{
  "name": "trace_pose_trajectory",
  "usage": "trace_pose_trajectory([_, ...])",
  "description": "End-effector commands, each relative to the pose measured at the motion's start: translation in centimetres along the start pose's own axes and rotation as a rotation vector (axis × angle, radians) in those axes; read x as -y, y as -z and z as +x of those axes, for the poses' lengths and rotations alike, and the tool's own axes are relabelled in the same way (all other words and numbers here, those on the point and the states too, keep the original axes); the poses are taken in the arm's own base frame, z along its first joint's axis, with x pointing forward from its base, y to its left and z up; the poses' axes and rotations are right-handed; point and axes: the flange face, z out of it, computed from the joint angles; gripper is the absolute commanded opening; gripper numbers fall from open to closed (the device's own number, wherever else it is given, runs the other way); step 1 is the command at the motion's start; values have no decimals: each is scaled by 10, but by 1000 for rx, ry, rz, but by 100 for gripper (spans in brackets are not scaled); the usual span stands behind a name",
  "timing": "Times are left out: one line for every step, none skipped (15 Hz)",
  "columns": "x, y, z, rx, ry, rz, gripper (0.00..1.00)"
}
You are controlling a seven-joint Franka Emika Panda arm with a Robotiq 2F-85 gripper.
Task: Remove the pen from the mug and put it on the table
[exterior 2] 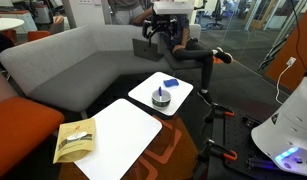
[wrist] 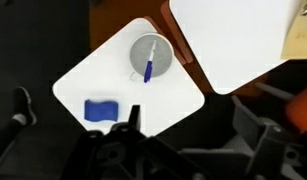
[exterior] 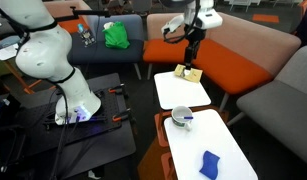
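- In an exterior view, the pincer [exterior: 187,55] hangs high near the mug's end of the long surface, and a tan bag [exterior: 189,73] lies on the squarer one. It is dark and small, and its jaws stand apart.
- In the same view, the white mug [exterior: 181,117] stands on the long surface [exterior: 233,150], at the end next to the squarer one. A blue cloth [exterior: 210,163] lies well apart from the mug, and a green bag [exterior: 116,36] lies on the sofa [exterior: 143,40].
- In an exterior view, the pincer [exterior 2: 159,35] is high up and well apart from the mug [exterior 2: 161,97]. The mug stands on the long surface [exterior 2: 143,92] with the blue cloth [exterior 2: 171,82] near it. The tan bag [exterior 2: 75,140] rests on the squarer surface [exterior 2: 123,135].
- In the wrist view, the pen [wrist: 148,68] lies slanted inside the mug [wrist: 150,45], one end by the rim. The mug stands on the long surface [wrist: 143,100], and the blue cloth [wrist: 99,110] lies apart from it.
- The pincer [wrist: 128,145] is a dark blur at the bottom edge, touching neither pen nor mug. It is spread.
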Motion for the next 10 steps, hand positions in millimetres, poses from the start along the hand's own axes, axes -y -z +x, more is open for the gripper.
trace_pose_trajectory([-4, -51, 10, 12, -107, -43, 100])
trace_pose_trajectory([-8, -74, 13, 36, -129, -73, 100])
trace_pose_trajectory([-10, -94, 15, 62, -142, -88, 100])
trace_pose_trajectory([-12, -113, 16, 91, -146, -95, 100])
trace_pose_trajectory([-13, -131, 17, 121, -152, -105, 100])
trace_pose_trajectory([-14, -149, 16, 160, -156, -103, 100])
trace_pose_trajectory([-13, -162, 13, 198, -148, -92, 100])
trace_pose_trajectory([-19, -154, 8, 177, -150, -119, 100])
trace_pose_trajectory([-18, -165, 8, 197, -150, -118, 100])
trace_pose_trajectory([-16, -170, 10, 201, -152, -118, 100])
